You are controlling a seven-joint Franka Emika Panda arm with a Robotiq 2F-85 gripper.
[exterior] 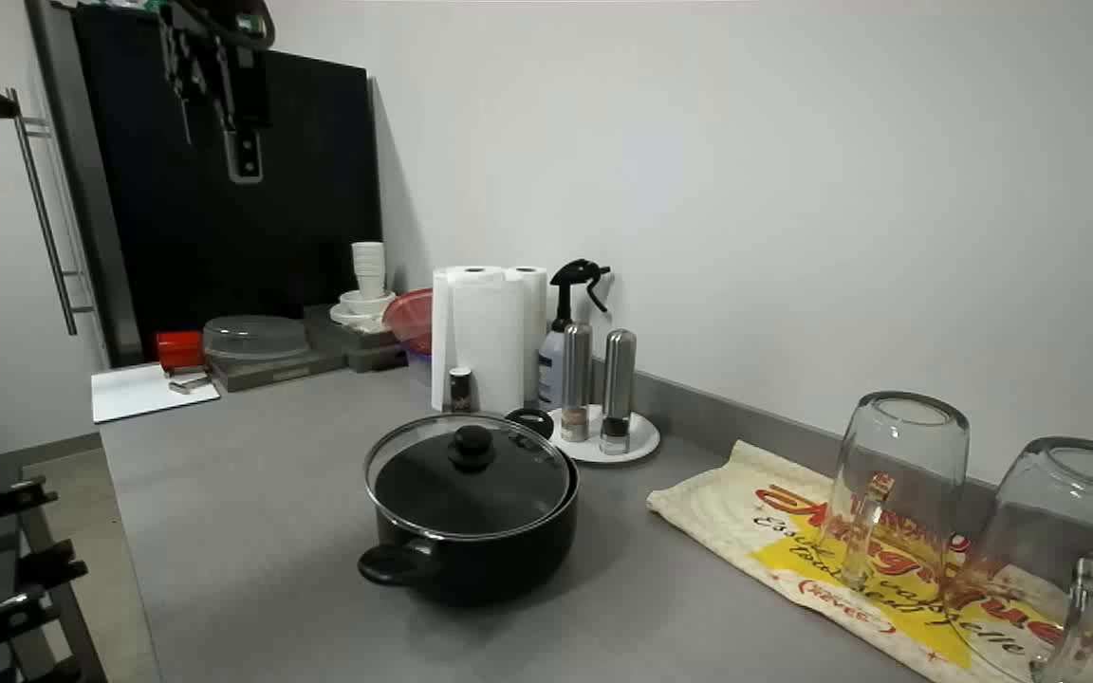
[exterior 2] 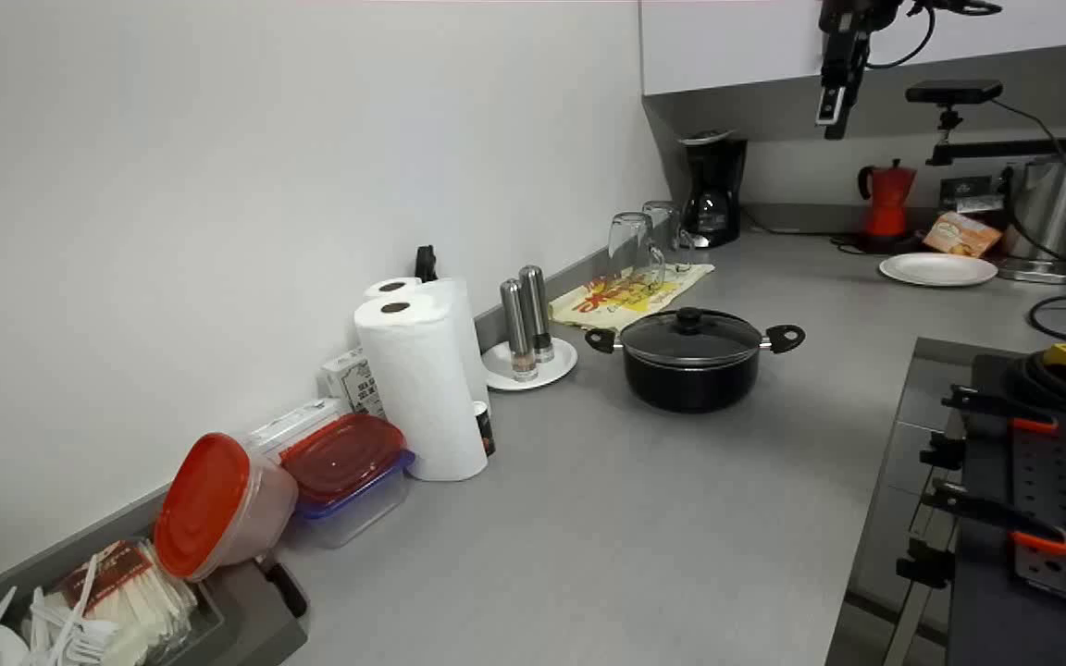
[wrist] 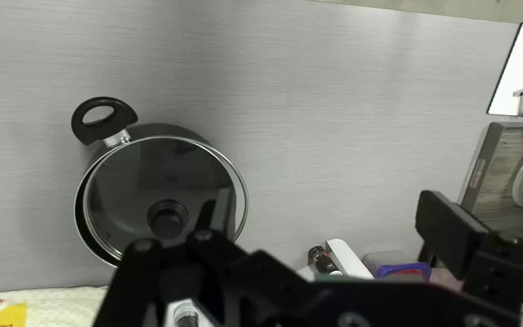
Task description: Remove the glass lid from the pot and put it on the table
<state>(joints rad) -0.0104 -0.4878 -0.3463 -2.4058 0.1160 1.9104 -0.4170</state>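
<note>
The glass lid [exterior: 472, 484] sits off-centre on the pot [exterior: 504, 569]

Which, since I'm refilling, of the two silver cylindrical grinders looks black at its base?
The silver cylindrical grinder on the right in both exterior views; the left grinder looks pinkish-brown there, not black.

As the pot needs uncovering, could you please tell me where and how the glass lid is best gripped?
Probably by its black knob, straight down from above and closing the jaws on its sides. The knob stands up from the middle of the glass lid, which lies on the pot; the glass around it is shallow-domed, so likely harder to pinch.
</note>
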